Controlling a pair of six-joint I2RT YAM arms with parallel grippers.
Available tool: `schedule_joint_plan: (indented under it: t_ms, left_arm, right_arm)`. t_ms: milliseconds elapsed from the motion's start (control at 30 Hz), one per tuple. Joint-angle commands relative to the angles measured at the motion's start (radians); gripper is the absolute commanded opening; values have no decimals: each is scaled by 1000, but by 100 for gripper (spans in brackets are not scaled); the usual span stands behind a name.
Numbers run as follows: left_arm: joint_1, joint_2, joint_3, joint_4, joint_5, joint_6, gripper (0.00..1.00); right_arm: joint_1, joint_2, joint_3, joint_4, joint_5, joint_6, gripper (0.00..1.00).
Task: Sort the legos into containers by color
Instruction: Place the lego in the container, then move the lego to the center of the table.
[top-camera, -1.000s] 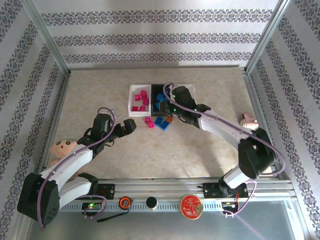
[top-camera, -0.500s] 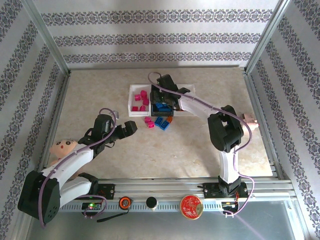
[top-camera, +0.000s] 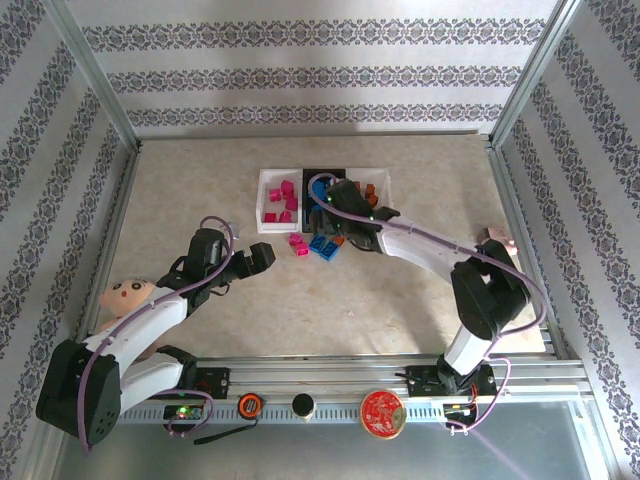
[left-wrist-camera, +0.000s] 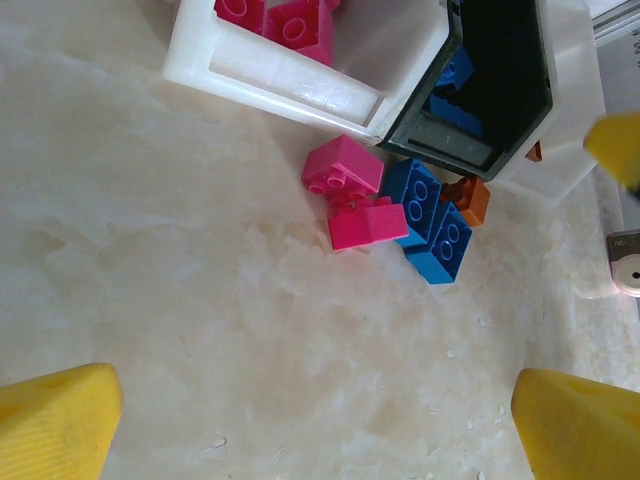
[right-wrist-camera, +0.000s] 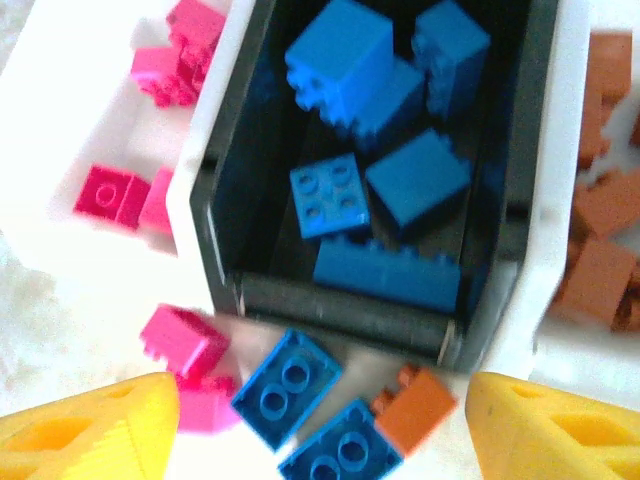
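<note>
Right gripper (right-wrist-camera: 320, 425) hangs wide open over the black tray (right-wrist-camera: 222, 200). Up close we see blue legos (right-wrist-camera: 335, 200) inside; from above, its arm (top-camera: 430, 248) covers them. Left gripper (left-wrist-camera: 315, 425) is spread empty.

Top camera high above the whole table (top-camera: 300, 300), both wrist cameras low and close, all on the same loose legos (left-wrist-camera: 415, 200) by the black tray (right-wrist-camera: 340, 305)

R gripper (right-wrist-camera: 320, 405) pulled back from over black rectangular tray (right-wrist-camera: 340, 312) to its near rim, above loose pink/blue/orange studded bricks (right-wrist-camera: 287, 388)
</note>
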Motion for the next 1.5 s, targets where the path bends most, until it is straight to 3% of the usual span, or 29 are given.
schedule_joint_plan:
  t_ms: [0,367,767,1100,1300,1467]
  left_arm:
    - [-6,-11,-13,1,9,21,100]
    - [-6,-19,-26,-1,15,10,100]
    - [-6,-37,-32,-12,21,10,100]
    - [-7,-33,-35,-5,16,18,100]
    - [-7,-14,-41,15,22,12,100]
    - [-7,5,-38,25,33,6,100]
  right_arm:
    - [23,-40,-89,51,84,82,77]
    - [32,72,-151,171,78,199,84]
    - [3,196,-119,188,67,239,84]
    - [-34,54,-340,153,86,253,73]
    - [-43,-75,-464,168,66,229,73]
    - [-33,-144,-466,180,14,133,74]
